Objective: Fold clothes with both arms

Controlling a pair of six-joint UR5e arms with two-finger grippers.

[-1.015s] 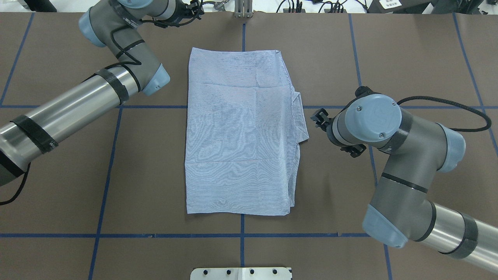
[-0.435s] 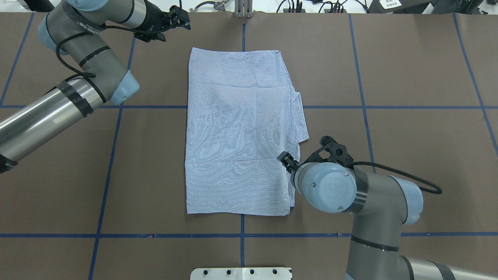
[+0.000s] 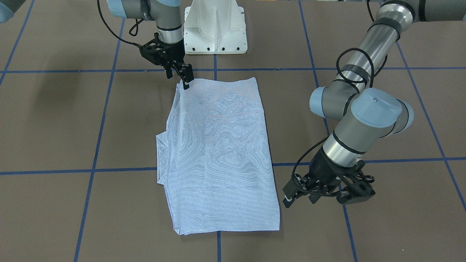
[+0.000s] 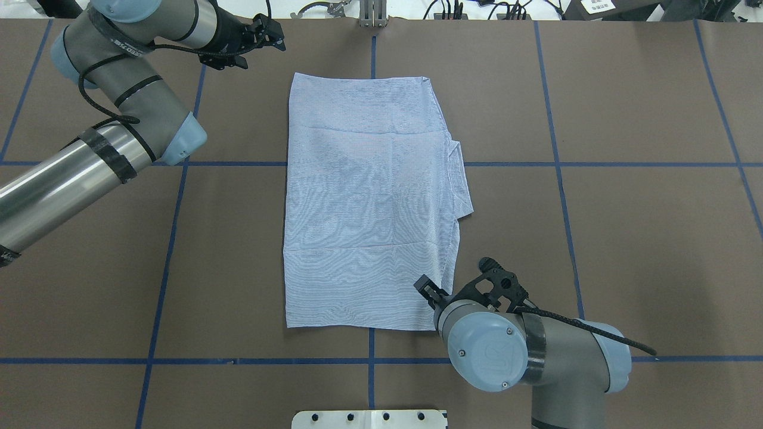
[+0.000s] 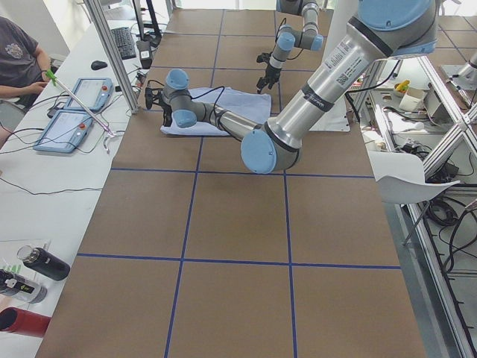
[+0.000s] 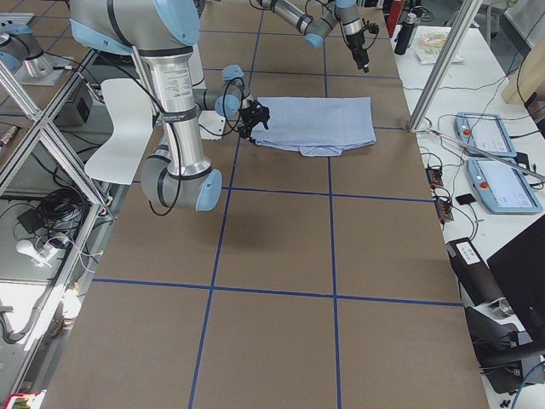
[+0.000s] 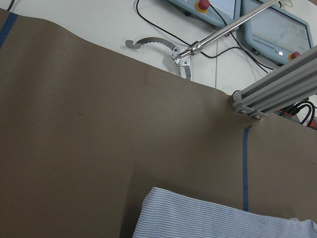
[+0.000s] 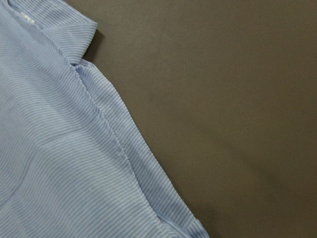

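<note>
The light blue striped shirt (image 4: pixel 369 208) lies folded into a long rectangle at the table's middle; it also shows in the front view (image 3: pixel 218 156). A collar flap sticks out on its right edge (image 4: pixel 462 185). My left gripper (image 4: pixel 271 34) hovers just beyond the shirt's far left corner, open and empty; in the front view (image 3: pixel 298 198) it sits beside that corner. Its wrist view shows the shirt's corner (image 7: pixel 213 220). My right gripper (image 4: pixel 428 292) is open over the shirt's near right corner, touching or just above the cloth (image 3: pixel 180 77). Its wrist view shows the shirt's hem (image 8: pixel 64 163).
Blue tape lines (image 4: pixel 369 360) grid the brown table. The white pedestal base (image 3: pixel 214 29) stands at the near edge. An aluminium post (image 7: pixel 277 89) and control pendants (image 7: pixel 277 25) stand past the far edge. A person (image 5: pixel 19 60) sits beyond it.
My right arm swung along the shirt's right edge from its middle down to the near right corner. My left arm drew back, with its gripper now by the far left corner.
</note>
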